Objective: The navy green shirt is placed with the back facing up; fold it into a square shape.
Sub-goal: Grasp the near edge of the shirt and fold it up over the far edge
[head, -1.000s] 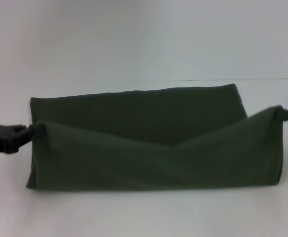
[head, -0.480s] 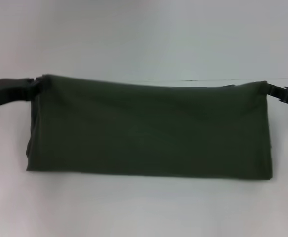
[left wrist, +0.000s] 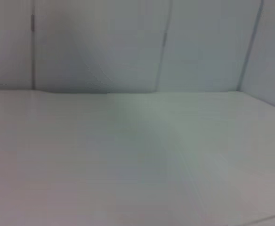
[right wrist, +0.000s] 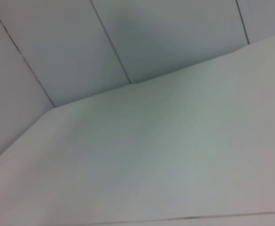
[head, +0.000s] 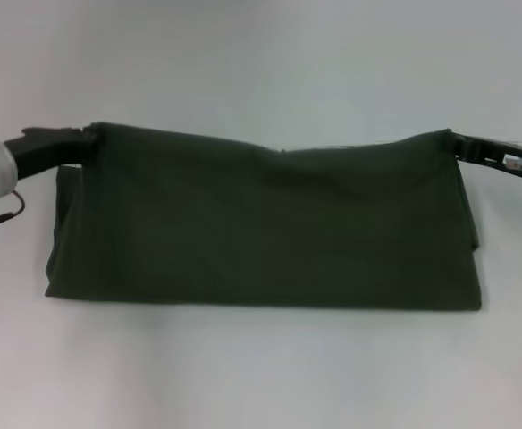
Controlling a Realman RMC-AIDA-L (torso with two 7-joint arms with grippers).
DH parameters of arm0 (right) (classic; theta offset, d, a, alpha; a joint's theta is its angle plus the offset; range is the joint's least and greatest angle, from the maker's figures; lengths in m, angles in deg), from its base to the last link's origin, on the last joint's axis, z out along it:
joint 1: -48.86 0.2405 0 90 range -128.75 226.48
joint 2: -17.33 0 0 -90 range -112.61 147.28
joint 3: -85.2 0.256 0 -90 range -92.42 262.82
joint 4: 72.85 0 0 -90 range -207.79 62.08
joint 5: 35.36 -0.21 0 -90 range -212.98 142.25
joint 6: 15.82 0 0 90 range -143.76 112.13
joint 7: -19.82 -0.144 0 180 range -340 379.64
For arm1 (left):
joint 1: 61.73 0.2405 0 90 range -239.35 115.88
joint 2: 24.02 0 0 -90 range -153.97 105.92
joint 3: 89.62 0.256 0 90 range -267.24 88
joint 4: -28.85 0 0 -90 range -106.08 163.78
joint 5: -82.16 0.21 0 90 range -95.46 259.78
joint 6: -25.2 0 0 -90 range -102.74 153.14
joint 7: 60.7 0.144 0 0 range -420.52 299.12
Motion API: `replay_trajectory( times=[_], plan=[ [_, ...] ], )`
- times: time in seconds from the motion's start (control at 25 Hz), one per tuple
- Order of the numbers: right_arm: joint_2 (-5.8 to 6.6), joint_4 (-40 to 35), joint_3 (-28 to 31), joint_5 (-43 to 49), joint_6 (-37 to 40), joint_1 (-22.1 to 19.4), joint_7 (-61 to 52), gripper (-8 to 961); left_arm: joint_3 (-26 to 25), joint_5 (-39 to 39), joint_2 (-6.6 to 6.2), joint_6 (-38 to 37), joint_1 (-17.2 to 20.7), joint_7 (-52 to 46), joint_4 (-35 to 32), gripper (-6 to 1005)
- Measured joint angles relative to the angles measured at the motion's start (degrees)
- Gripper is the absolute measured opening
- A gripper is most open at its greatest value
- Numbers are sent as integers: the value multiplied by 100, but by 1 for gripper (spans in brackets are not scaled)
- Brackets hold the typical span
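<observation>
Left gripper (head: 84, 143): head view, pinching the far left corner of the navy green shirt (head: 270, 228). Right gripper (head: 456, 141): pinching its far right corner. Shirt: folded band across the white table (head: 261, 375). Wrist views: bare table, wall panels.

Both grippers are carrying the lifted edge of the large dark olive-green fabric shirt (head: 270, 223) farther across the table: the left gripper (head: 84, 146) and right gripper (head: 454, 141) are drawing it from mid-panel to beyond the far edge, covering the lower layer.
</observation>
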Motion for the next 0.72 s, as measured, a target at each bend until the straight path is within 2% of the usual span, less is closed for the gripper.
replay_trajectory(
  times=[0.48, 0.72],
  plan=[
    [1, 160, -84, -11, -609, 244, 89, 118, 7, -31, 61, 981, -245, 133, 253, 2],
    [4, 323, -83, -231, -701, 318, 323, 123, 7, -41, 111, 1167, -275, 214, 287, 3]
  ],
)
